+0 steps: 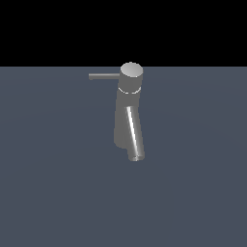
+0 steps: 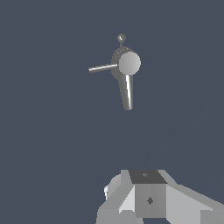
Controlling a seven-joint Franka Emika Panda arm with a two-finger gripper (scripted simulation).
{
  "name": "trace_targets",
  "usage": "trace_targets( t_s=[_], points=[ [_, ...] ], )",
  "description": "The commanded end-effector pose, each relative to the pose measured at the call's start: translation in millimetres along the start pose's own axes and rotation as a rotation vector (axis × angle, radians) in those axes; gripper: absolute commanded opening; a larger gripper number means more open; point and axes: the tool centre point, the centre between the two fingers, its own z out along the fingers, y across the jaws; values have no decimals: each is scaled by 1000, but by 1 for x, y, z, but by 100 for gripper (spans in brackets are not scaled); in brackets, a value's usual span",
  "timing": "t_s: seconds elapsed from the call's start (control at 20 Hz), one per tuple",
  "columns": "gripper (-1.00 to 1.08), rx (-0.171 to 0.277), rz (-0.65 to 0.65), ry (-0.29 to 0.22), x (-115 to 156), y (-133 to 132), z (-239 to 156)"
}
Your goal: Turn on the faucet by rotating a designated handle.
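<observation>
Right now the faucet (image 1: pixel 128 118) stands alone on the flat blue-grey floor (image 1: pixel 48 193), an upright grey metal cylinder topped by a round flat cap (image 1: pixel 131 71). Out of that cap the handle (image 1: pixel 103 76), a thin straight rod, sticks sideways toward the exterior view's left, roughly level. Below the cap the thicker spout (image 1: pixel 133 135) slants down toward the camera, its open end showing at the tip.

Over to the wrist view: we are looking down on the faucet (image 2: pixel 124 70) from above, cap bright, handle (image 2: pixel 103 68) and spout (image 2: pixel 127 92) splayed out at nearly a right angle to each other. A second, shorter stub (image 2: pixel 121 39) pokes out the far side of the cap. Part of the gripper's grey-and-white body (image 2: pixel 146 199) fills the frame edge, well apart from the faucet and touching nothing. Its fingertips are out of frame, so whether the claw is spread or pressed together, I cannot tell.
</observation>
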Motion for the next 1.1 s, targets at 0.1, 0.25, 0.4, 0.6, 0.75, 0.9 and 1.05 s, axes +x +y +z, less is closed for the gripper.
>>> trace_targets(
  t_s=[0.1, 0.25, 0.4, 0.6, 0.75, 0.9, 1.05],
  points=[
    [-100, 1, 3, 1, 0, 0, 1],
    [-100, 6, 17, 5, 1, -2, 3],
    [-100, 14, 45, 14, 2, -4, 9],
    [-100, 32, 101, 31, 6, -9, 19],
    [-100, 50, 157, 48, 10, -14, 30],
    [-100, 71, 225, 68, 15, -20, 42],
    [-100, 95, 301, 92, 22, -27, 56]
  ],
)
